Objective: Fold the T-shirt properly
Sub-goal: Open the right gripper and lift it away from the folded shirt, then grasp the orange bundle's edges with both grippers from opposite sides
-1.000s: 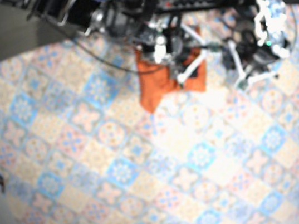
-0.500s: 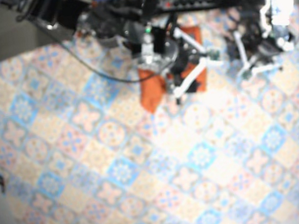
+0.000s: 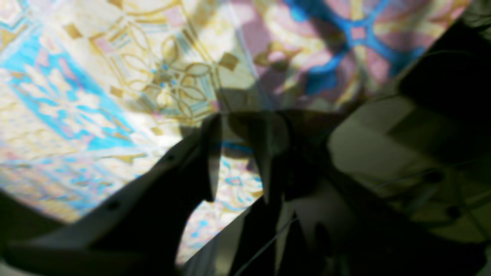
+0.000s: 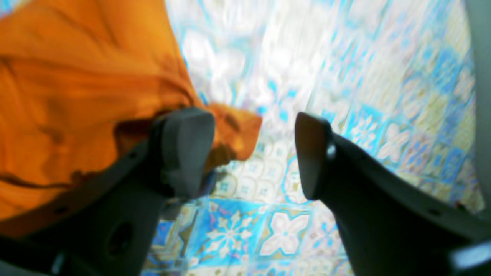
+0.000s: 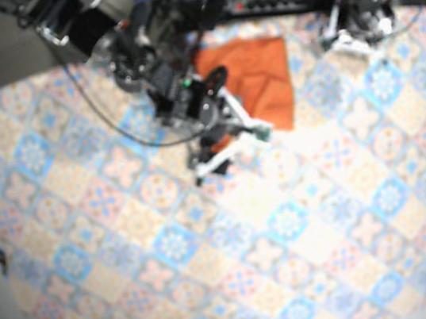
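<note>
- Table (image 5: 289, 236): covered in a tiled pattern of blue, pink and cream. The work sits at its far edge in the base view.
- T-shirt (image 5: 255, 73): orange, lying as 1 compact, roughly rectangular block at the far middle of the table. Its near corner looks rumpled and runs under the right arm. In the right wrist view the cloth (image 4: 76, 96) fills the left side and ends in a loose, creased corner.
- Right gripper (image 5: 230, 142): well above the table at the T-shirt's near corner. The right wrist view shows it (image 4: 253, 153) with jaws wide apart and clamped on nothing. The cloth corner lies below 1 finger and pokes a little toward the gap.
- Left gripper (image 3: 238, 153): over bare table with no cloth in its view. A narrow gap shows between the jaws, with nothing in it. In the base view it (image 5: 343, 37) is well apart from the T-shirt's right edge.
- Step (judgement): late in the fold, folds laid, corner not yet flat.
- Next (judgement): pinch or press the corner square, with little lift so the layers do not shift.
</note>
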Action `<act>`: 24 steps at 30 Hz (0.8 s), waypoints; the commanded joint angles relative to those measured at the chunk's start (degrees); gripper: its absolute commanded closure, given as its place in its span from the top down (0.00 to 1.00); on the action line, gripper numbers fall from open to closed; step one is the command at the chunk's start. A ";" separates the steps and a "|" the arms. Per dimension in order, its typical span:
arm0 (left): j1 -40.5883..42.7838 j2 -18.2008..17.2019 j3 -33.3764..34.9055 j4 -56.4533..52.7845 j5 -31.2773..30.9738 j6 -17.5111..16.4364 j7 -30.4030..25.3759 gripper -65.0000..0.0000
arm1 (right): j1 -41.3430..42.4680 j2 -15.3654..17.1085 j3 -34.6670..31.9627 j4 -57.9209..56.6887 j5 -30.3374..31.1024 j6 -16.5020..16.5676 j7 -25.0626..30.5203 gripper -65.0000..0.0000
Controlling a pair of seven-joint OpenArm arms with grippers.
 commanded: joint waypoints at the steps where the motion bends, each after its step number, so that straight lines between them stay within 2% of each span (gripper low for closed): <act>1: 1.62 -0.65 1.00 1.47 0.24 -0.93 1.05 0.27 | 1.03 -0.46 1.21 -0.03 -0.26 -0.30 1.74 0.56; 7: 2.05 -0.30 6.01 9.21 5.77 -0.93 1.14 0.27 | 1.03 -0.46 4.90 -5.65 -0.26 -0.30 4.55 0.56; 13: -0.14 0.93 10.94 9.39 12.46 -0.93 1.14 0.27 | -0.99 -0.20 5.43 -5.57 -0.61 -0.30 4.02 0.56; 16: -0.49 1.63 11.29 9.30 14.83 -0.93 1.14 0.27 | -3.98 -0.20 7.80 -3.81 -3.77 -0.30 3.41 0.56; 20: -0.58 1.72 11.55 9.30 15.44 -0.93 1.14 0.27 | -6.71 -0.28 8.33 -3.37 -8.26 -0.30 3.14 0.56; 24: -0.58 1.81 11.64 9.30 15.18 -0.93 1.14 0.27 | -6.88 -0.11 8.68 -3.98 -8.43 -0.30 3.58 0.56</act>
